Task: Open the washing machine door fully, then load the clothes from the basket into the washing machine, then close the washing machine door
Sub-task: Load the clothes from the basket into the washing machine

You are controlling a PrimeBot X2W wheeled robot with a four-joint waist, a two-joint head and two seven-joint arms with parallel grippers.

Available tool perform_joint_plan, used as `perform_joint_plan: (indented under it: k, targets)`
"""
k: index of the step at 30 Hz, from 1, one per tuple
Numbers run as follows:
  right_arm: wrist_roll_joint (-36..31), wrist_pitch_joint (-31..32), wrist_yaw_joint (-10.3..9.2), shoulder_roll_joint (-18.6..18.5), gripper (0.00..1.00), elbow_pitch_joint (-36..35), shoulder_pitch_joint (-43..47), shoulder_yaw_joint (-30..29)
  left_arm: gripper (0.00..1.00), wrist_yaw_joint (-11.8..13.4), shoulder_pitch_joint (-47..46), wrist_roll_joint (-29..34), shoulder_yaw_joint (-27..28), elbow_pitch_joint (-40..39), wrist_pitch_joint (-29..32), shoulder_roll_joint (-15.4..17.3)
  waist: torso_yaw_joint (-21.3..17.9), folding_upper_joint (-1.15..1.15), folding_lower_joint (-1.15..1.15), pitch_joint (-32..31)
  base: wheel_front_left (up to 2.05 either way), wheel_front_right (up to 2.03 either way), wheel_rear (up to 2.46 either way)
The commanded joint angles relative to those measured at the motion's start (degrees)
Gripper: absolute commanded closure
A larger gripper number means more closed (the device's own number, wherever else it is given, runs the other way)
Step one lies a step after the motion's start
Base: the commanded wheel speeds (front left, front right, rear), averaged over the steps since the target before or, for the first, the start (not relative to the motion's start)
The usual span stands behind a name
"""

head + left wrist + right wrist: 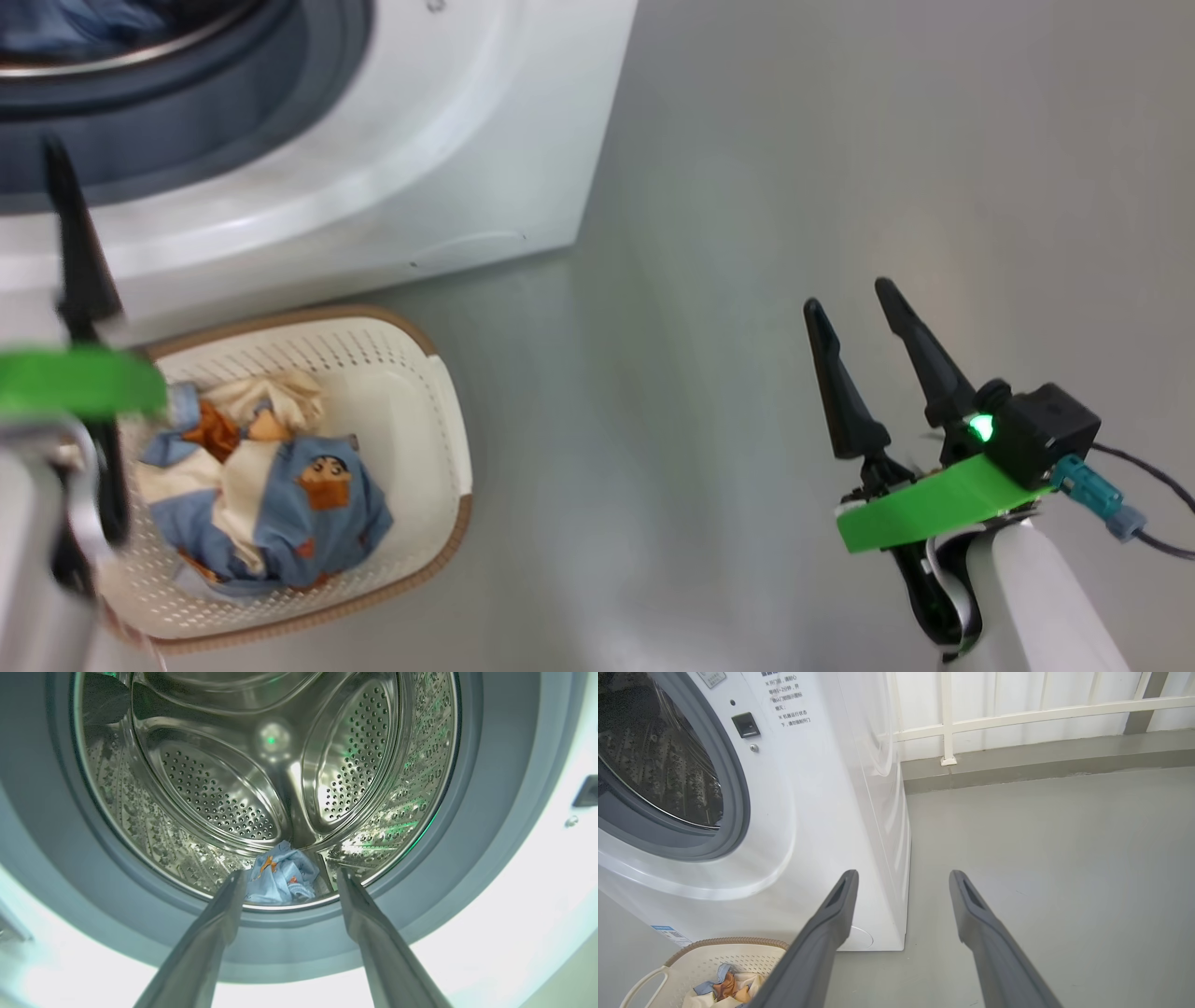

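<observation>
Far left, head view: the left fingers [210,942] are reaching up toward the open mouth of the washing machine [420,140]. The left wrist view is showing both of them standing wide apart and clamping nothing. They are pointing into the steel drum [224,793], with their tips lying about level with the lower arc of the grey-blue gasket [486,812].

One bundle of the clothes [280,877], light blue with orange print, is lying on the bottom of the drum. It is showing between the two tips but sitting deeper in.

Left of centre: the basket [420,411] is sitting on the floor [794,140], just beside the base of the machine's front. It is holding a heap [271,485] of blue and cream pieces with orange-brown cartoon figures. The heap is lying toward the basket's left side and leaving the cream inner wall on the right uncovered.

Right: the right fingers [840,392] are hovering over the grey floor, well apart from the basket and the machine. They are standing apart and gripping nothing. In the right wrist view they are pointing past the machine's front corner, near the round filter cover [859,938]. A white railing [1017,716] is running along the far edge of the floor.
</observation>
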Motion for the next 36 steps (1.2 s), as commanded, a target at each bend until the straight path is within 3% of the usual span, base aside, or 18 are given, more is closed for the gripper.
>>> perform_joint_plan:
  k: [1,6,16,23,36]
  targets:
    - [-0.7,-0.4,0.09,0.1,0.00,-0.9,1.9,0.9,0.00,1.8,3.2,0.6,2.5,-3.2,-0.5,2.6,1.9,0.00,0.00,-3.3,0.00,0.00,0.00]
    - [-1.7,-0.3,0.09,0.1,0.00,0.3,3.2,0.8,0.00,5.1,14.5,0.3,3.5,-9.8,-1.2,2.2,3.0,0.00,0.00,-7.5,0.00,0.00,0.00]
    - [-4.0,2.9,0.09,0.1,0.00,-0.5,7.4,-0.8,0.00,8.1,30.7,1.1,1.4,-17.1,-1.9,-0.1,6.3,0.00,0.00,-16.7,0.00,0.00,0.00]
    - [-4.5,5.4,0.09,0.1,0.00,-2.6,11.3,-0.7,0.00,9.2,36.4,1.7,-0.5,-18.1,-2.1,-2.4,7.7,0.00,0.00,-21.7,0.00,0.00,0.00]
    - [-4.6,8.6,0.09,0.1,0.00,-6.6,16.5,-0.6,0.00,10.3,40.8,2.3,-1.9,-18.3,-2.0,-2.7,8.7,0.00,0.00,-26.9,0.00,0.00,0.00]
